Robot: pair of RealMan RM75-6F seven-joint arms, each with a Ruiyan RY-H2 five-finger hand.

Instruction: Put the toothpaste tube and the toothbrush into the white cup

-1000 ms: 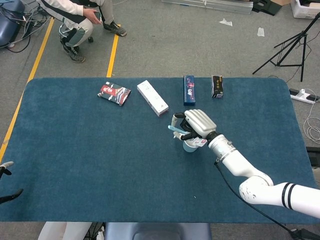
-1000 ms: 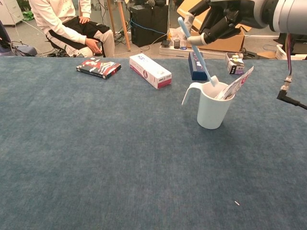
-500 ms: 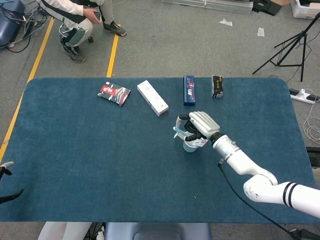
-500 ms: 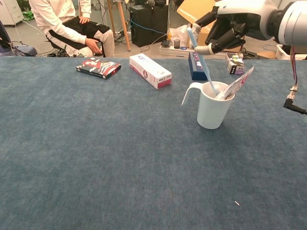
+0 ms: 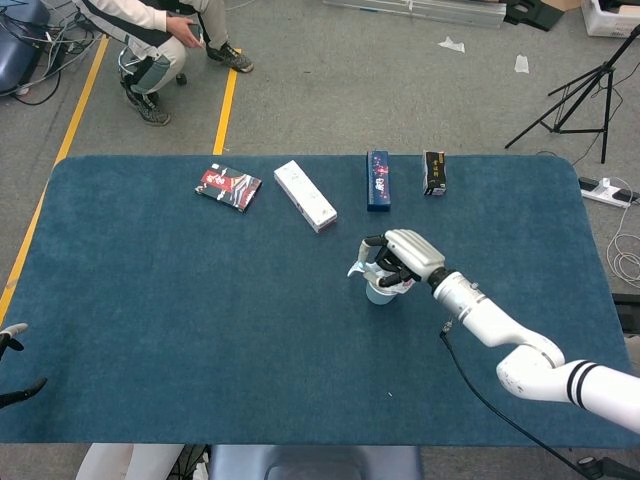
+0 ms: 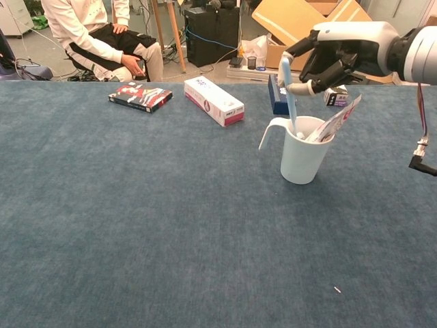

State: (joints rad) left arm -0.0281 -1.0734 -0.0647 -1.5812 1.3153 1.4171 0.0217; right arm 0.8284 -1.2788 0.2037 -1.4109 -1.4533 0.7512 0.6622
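1. Toothbrush [image 6: 288, 87]: light blue, near upright, lower end down inside the white cup [image 6: 301, 154], upper part pinched by the fingers of the right hand [image 6: 336, 56].
2. Toothpaste tube [image 6: 336, 120]: already in the cup, leaning out over the rim toward the right; print on it too small to read.
3. White cup stands upright on the blue table [image 6: 136, 225], right of centre, its thin handle pointing left.
4. Right hand in head view [image 5: 403, 259] sits right over the cup, fingers clamped on the brush.
5. Left hand [image 5: 12, 360]: only dark fingertips show at the left edge of the head view, off the table; cannot tell how they are set.
6. Far edge row, well apart from the cup: red-black box [image 5: 228, 188], white box [image 5: 305, 195] with pink-purple print, dark blue box [image 5: 378, 180], small black box [image 5: 434, 173]. No lettering readable on any.
7. Wide bare cloth in front of and left of the cup; near edge well clear.
8. Seated person [image 6: 89, 34] behind the table's far left corner.
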